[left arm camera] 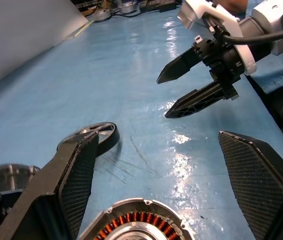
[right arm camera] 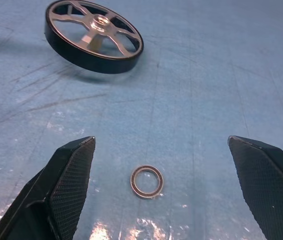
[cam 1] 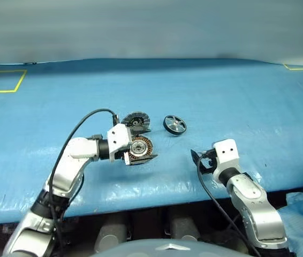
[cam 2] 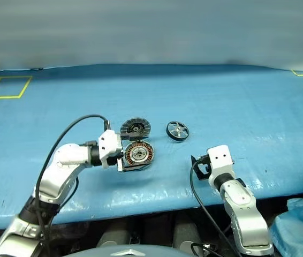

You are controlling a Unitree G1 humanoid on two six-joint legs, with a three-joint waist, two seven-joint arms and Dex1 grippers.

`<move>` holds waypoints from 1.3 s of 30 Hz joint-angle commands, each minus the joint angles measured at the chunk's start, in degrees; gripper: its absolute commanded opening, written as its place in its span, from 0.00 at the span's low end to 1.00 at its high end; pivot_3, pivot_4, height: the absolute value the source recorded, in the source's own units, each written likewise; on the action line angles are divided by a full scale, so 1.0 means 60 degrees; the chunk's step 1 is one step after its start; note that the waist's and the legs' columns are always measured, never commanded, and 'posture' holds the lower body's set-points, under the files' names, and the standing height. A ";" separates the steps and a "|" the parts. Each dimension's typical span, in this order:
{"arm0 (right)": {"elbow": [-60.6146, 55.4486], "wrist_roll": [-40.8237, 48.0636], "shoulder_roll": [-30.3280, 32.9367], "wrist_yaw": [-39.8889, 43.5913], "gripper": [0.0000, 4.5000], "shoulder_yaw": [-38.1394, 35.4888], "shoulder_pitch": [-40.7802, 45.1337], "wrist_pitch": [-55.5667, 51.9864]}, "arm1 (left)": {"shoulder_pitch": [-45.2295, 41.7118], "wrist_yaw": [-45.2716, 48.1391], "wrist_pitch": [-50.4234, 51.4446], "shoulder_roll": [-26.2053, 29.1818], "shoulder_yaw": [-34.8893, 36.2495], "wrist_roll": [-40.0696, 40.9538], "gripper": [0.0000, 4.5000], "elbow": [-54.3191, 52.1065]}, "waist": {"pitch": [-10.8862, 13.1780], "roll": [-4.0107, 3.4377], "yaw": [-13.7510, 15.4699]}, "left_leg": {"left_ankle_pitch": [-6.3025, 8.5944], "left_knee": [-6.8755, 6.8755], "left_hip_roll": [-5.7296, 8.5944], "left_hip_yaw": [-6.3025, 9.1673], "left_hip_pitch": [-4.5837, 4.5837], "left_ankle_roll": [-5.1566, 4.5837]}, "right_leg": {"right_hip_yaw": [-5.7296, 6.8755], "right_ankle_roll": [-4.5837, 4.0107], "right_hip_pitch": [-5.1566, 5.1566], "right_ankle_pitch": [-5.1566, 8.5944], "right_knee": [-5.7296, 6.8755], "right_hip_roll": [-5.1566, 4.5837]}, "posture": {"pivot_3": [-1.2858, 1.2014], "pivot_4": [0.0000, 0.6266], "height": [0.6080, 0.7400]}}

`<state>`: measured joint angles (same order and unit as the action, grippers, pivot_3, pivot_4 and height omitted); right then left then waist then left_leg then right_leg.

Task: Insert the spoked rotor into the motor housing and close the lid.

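The motor housing (cam 1: pixel 139 149) lies on the blue table with its copper windings facing up. Its ribbed lid (cam 1: pixel 136 121) stands open just behind it. My left gripper (cam 1: pixel 144 149) is open and reaches in from the left, one finger on each side of the housing (left arm camera: pixel 141 222), with a gap showing at one finger. The spoked rotor (cam 1: pixel 174 125), black-rimmed with silver spokes, rests on the table to the right of the lid. My right gripper (cam 1: pixel 199 159) is open and low over the table, in front of the rotor (right arm camera: pixel 94 35) and holding nothing.
A small metal ring (right arm camera: pixel 147 181) lies flat on the table between my right fingers. Yellow tape marks sit at the far left (cam 1: pixel 1 81) and far right (cam 1: pixel 301 67). The table's front edge (cam 1: pixel 157 206) runs close under both arms.
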<state>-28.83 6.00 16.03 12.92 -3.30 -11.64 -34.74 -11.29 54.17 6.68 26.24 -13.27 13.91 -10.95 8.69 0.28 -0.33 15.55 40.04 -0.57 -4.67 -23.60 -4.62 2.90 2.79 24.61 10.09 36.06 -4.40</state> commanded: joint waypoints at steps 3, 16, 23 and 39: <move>-0.0268 0.0305 -0.0340 -0.0158 1.00 -0.0279 -0.0183 -0.0106 | 0.0610 -0.0622 0.0166 -0.0532 0.0454 0.0567 0.90 -0.0170 | -0.0001 -0.0002 0.0002 | 0.0004 0.0000 -0.0002 0.0001 0.0001 -0.0006 | 0.0001 -0.0007 0.0001 -0.0002 0.0001 -0.0001 | 0.52 0.24 1.00; 0.0784 0.0364 -0.0751 -0.0317 1.00 -0.0010 0.0083 -0.0021 | 0.1488 -0.0412 -0.0457 -0.0500 0.0615 0.0648 0.90 0.0586 | -0.0009 -0.0015 -0.0026 | 0.0010 -0.0016 -0.0004 0.0005 -0.0004 -0.0008 | 0.0014 -0.0024 0.0021 0.0000 -0.0006 -0.0013 | 0.52 0.24 1.00; 0.0937 0.0264 -0.0771 -0.0482 0.66 0.0012 0.0175 -0.0379 | 0.1561 -0.0485 -0.0668 -0.0578 0.0526 0.0492 0.91 0.0667 | -0.0011 -0.0016 -0.0025 | 0.0016 -0.0015 -0.0006 0.0012 0.0004 0.0002 | 0.0026 -0.0024 0.0044 0.0000 -0.0011 -0.0058 | 0.52 0.24 1.00; 0.0593 0.0291 -0.0606 -0.0308 0.15 0.0310 0.0372 -0.0964 | 0.1412 -0.0710 -0.0938 -0.0747 0.0607 0.0379 0.91 0.0697 | -0.0014 -0.0015 -0.0026 | 0.0017 -0.0020 -0.0008 0.0019 -0.0005 -0.0001 | 0.0037 -0.0026 0.0054 0.0001 -0.0017 -0.0068 | 0.52 0.24 1.00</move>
<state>-24.50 7.68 11.86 10.60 -2.48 -9.25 -39.44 -2.19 50.28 2.59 22.36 -10.30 16.18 -6.46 8.61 0.19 -0.49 15.65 39.91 -0.61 -4.56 -23.65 -4.63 3.12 2.63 24.96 10.10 35.96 -4.81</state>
